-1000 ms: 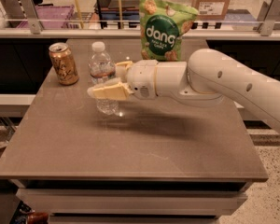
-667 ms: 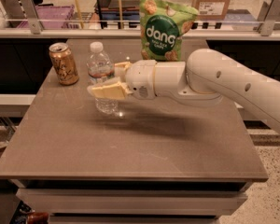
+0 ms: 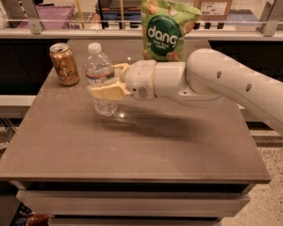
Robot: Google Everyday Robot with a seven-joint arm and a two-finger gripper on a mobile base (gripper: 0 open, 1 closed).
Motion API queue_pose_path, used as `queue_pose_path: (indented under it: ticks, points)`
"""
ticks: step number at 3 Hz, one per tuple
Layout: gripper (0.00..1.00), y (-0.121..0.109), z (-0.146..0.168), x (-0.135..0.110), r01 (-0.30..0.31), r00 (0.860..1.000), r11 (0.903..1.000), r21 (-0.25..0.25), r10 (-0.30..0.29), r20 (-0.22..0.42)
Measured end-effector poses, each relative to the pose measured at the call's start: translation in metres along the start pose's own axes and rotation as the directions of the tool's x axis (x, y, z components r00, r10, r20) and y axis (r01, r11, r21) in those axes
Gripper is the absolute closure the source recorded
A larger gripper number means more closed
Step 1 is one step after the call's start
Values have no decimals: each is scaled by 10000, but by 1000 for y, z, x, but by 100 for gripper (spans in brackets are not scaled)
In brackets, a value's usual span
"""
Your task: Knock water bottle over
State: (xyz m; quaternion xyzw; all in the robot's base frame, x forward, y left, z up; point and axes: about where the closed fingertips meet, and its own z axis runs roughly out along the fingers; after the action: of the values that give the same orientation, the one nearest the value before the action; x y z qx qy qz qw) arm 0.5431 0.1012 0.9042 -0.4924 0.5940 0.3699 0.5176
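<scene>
The water bottle (image 3: 98, 68) stands upright on the table's back left; it is clear and ribbed, with a white cap and a narrow label band. My gripper (image 3: 109, 81) reaches in from the right at the bottle's mid height. Its pale yellow fingers (image 3: 105, 92) are spread. One lies across the front of the bottle's lower body, the other sits behind its right side. The bottle's right edge is between them. They touch it.
A gold drink can (image 3: 64, 64) stands left of the bottle. A green "dang" snack bag (image 3: 166, 28) stands upright at the back. The brown table (image 3: 146, 145) has its front edge near me. A railing and boxes lie beyond.
</scene>
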Motion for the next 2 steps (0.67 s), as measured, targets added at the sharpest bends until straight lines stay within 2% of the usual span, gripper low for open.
queue_pose_path:
  ticks: [2]
  points:
    - [100,5,-7,-1,-29,9999,9999,145,31,-106]
